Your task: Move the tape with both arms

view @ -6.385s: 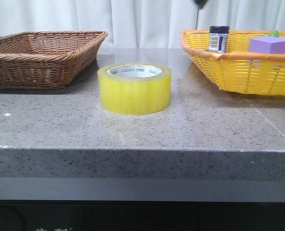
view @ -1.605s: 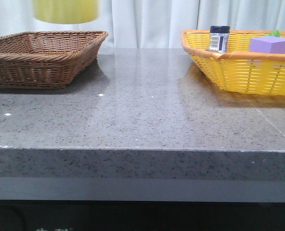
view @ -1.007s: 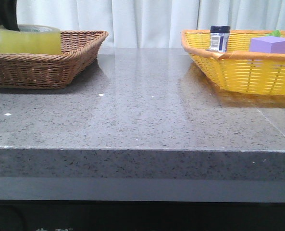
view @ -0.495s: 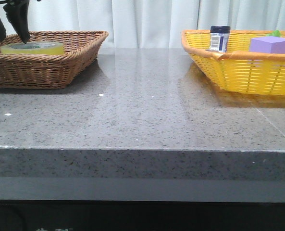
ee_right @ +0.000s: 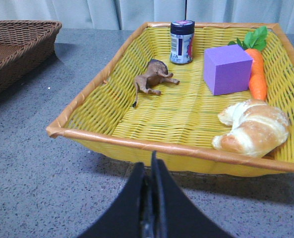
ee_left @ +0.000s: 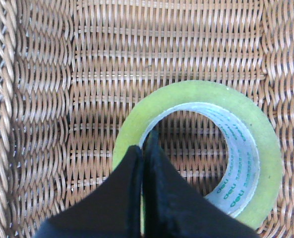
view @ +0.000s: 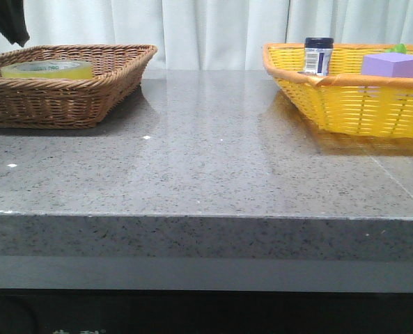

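The tape (ee_left: 201, 156) lies flat in the brown basket (view: 67, 90); my left fingers (ee_left: 143, 148) hang pressed together above it, holding nothing; it looks stiff, light, probably slick; I'd pinch its wall.

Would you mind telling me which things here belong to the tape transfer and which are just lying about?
Part of the job:
tape
brown basket holding it
left gripper
right gripper

Just lying about:
yellow basket
jar
purple block
carrot
croissant
toy animal
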